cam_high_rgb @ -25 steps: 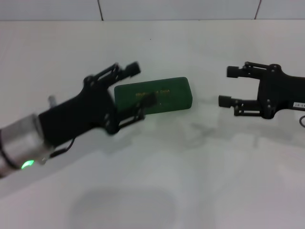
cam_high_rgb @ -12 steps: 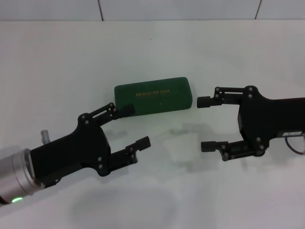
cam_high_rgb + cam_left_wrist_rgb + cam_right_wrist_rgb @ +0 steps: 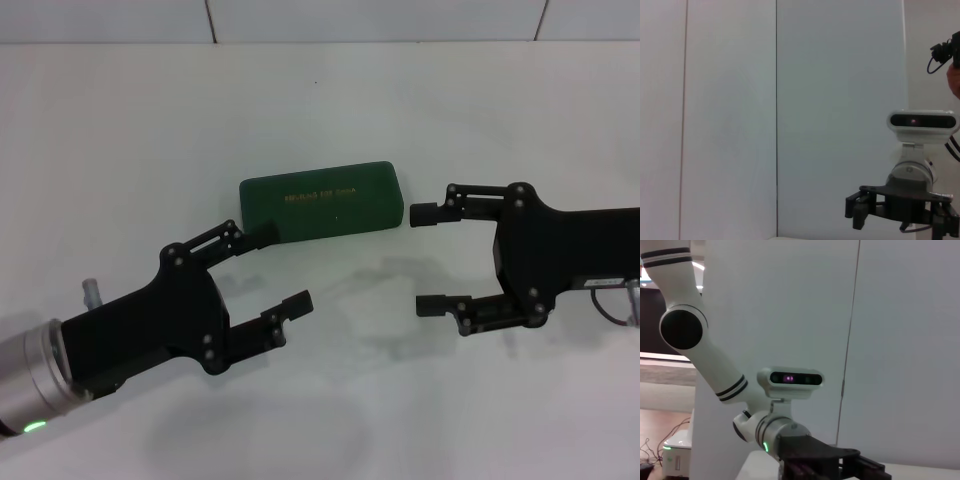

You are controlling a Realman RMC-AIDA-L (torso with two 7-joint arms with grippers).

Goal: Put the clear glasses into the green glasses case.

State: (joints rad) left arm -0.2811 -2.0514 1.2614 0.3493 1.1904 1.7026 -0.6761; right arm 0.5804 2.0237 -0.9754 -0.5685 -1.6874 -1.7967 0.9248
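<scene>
The green glasses case (image 3: 322, 202) lies shut on the white table, gold lettering on its lid facing up. The clear glasses are hidden or out of view; none of the views shows them. My left gripper (image 3: 283, 268) hovers just in front of the case's left end, open, with nothing between its fingers. My right gripper (image 3: 424, 258) is to the right of the case, open and empty, its upper fingertip close to the case's right end.
The white table (image 3: 330, 420) runs back to a tiled wall (image 3: 380, 18). The left wrist view shows wall panels and the right arm's wrist camera (image 3: 922, 121). The right wrist view shows the left arm (image 3: 700, 345) and its camera (image 3: 790, 378).
My left gripper has drawn back from the case toward the front left. My right gripper has come in toward the case's right end and turned. Little has moved in the last half second.
</scene>
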